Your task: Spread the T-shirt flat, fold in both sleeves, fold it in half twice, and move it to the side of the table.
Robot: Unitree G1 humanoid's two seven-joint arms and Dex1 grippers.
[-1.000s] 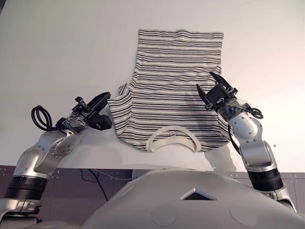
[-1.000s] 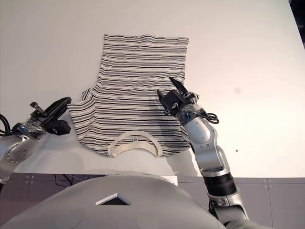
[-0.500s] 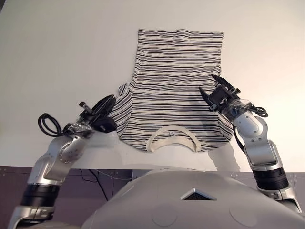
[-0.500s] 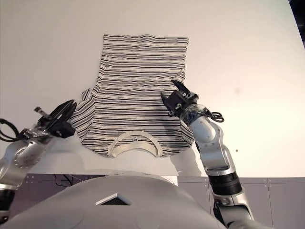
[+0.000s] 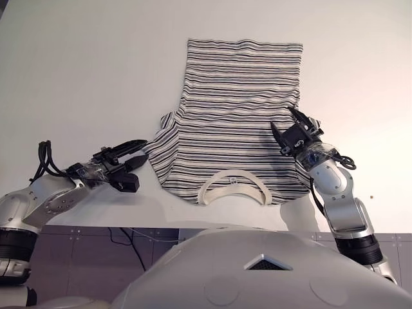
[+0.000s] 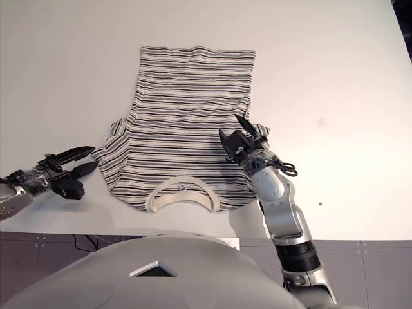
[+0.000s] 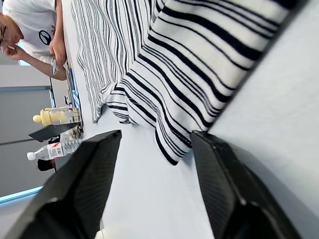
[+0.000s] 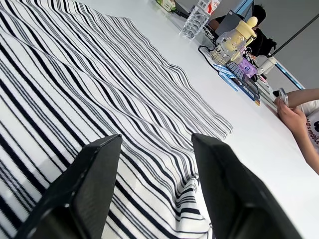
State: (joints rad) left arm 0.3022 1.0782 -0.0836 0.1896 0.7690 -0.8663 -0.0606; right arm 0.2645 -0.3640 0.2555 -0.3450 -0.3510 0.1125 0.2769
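1 T-shirt [image 5: 232, 109] spread on table [image 5: 77, 77], 2 open empty claws, L claw [image 5: 143, 149] beside sleeve, R claw [image 5: 282, 117] over T-shirt

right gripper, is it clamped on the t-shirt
No, the right gripper has its fingers wide apart over the T-shirt, with no cloth pinched between them.

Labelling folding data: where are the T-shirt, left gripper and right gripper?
T-shirt [image 5: 235, 84]: left eye view, striped body.
left gripper [image 5: 143, 149]: left eye view, between fingertips.
right gripper [image 5: 280, 116]: left eye view, between fingertips.

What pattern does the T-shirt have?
Black and white stripes across the T-shirt, with a white collar; clearest in the left eye view.
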